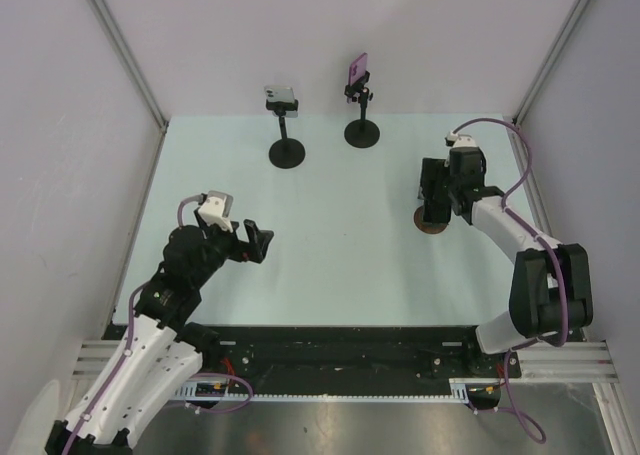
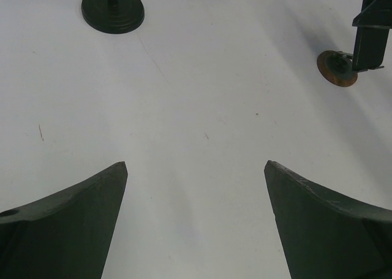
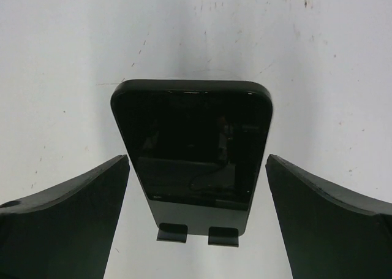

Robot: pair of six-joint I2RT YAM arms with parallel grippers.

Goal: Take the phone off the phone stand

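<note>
top view: the stand (image 1: 432,227) is seen near the table's (image 1: 330,275) right edge, beneath the right gripper (image 1: 437,213); the left gripper (image 1: 258,241) is held near the left edge.
left wrist: its fingers (image 2: 73,217) are seen wide apart above the table.
right wrist: the phone (image 3: 193,138) is seen propped on the stand, between fingers spread wide.
</note>
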